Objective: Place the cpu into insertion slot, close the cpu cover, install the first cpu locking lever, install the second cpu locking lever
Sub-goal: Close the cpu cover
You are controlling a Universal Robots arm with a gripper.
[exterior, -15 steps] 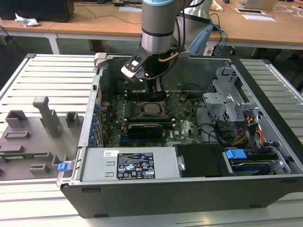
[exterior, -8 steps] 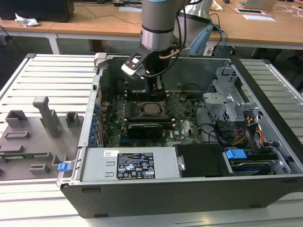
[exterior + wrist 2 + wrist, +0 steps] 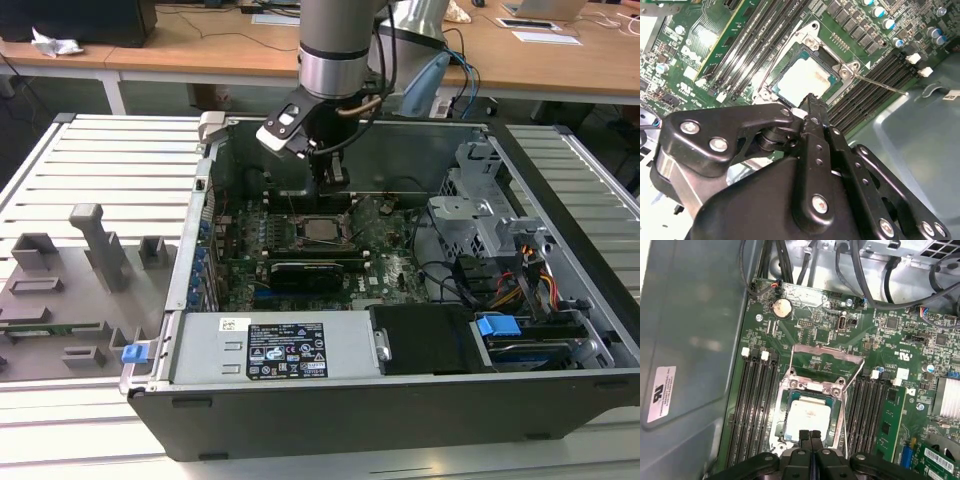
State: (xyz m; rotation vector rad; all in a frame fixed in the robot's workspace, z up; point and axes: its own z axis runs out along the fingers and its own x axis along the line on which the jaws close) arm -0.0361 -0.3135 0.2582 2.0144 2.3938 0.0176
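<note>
Step 1 looks done: cpu (image 3: 807,417) sits flat in the insertion slot (image 3: 784,412), lower centre of the first wrist view, pale top facing up. In the exterior view it is the bright square mid-frame on the green board, inside the open computer case (image 3: 185,280).

End effector (image 3: 810,434) is clenched, fingertips pressed together with nothing between them, hovering at the near edge of the chip. I can't tell whether it touches it.

The cpu cover (image 3: 826,348) is not closed. It stands flipped up just above the socket in the first wrist view, and green board shows through its cut-out.

The locking levers look unlatched. A thin metal rod (image 3: 880,82) juts away from the socket toward the right of the second wrist view.

Judgement: one of four steps is finished; the cover and both levers are left.
</note>
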